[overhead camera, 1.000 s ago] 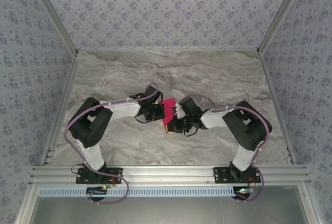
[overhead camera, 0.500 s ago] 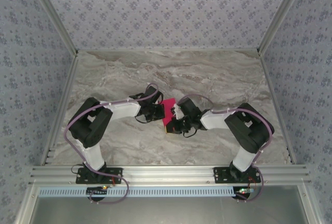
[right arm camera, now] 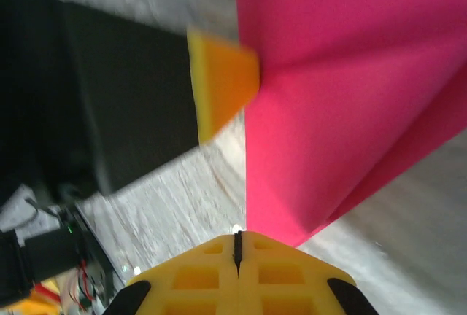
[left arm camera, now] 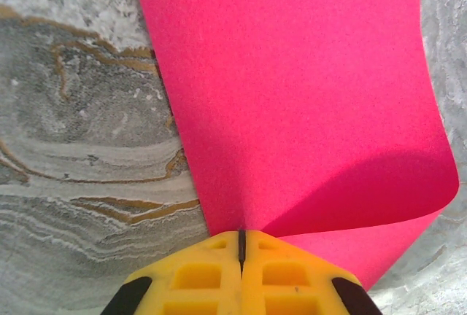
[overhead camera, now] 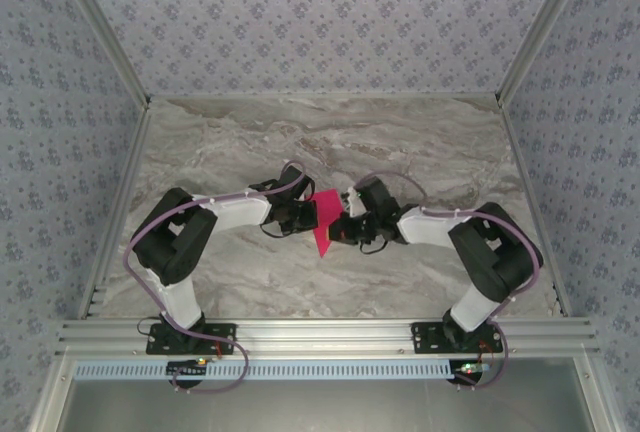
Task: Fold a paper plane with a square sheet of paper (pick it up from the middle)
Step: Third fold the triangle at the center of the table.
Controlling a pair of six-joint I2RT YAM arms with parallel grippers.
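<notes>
grey-veined marble tabletop (overhead camera: 250,142) (brown streaks close up), floral-patterned walls (overhead camera: 320,22)

The sheet of paper (overhead camera: 324,222) is plain, bright magenta-pink and sits near the middle of the table (overhead camera: 230,142). One side curls up and over the rest in a soft, uncreased bend.

A lab-style robot test cell: marble-patterned table (overhead camera: 250,142), floral-papered panels (overhead camera: 320,22) left, right and far, aluminium rails (overhead camera: 330,332) near.
</notes>
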